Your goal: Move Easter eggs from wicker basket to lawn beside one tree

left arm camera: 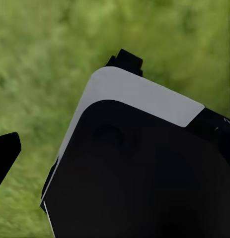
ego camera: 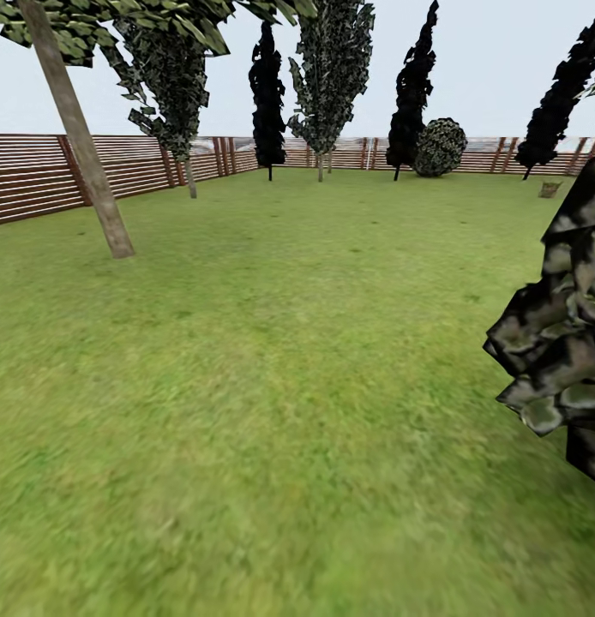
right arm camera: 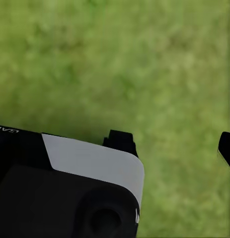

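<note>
The lawn (ego camera: 272, 360) stretches ahead to the fence. A tree (ego camera: 79, 141) with a bare, leaning grey-brown trunk stands at the left. Far off at the right, near the fence, sits a small brown tapered thing that looks like the wicker basket (ego camera: 549, 188); it is too small to tell what is in it. The Easter eggs are out of view. In the left wrist view one dark fingertip (left arm camera: 6, 153) stands at the picture's edge over grass, with nothing held. The right wrist view likewise has one fingertip (right arm camera: 226, 148) at its edge over grass.
A brown slat fence (ego camera: 32, 176) bounds the garden. Dark cypresses (ego camera: 267, 94) and a round bush (ego camera: 440, 147) line the far side. A dark leafy bush (ego camera: 559, 334) stands close at the right. My own black and white body (left arm camera: 139, 163) blocks much of both wrist views.
</note>
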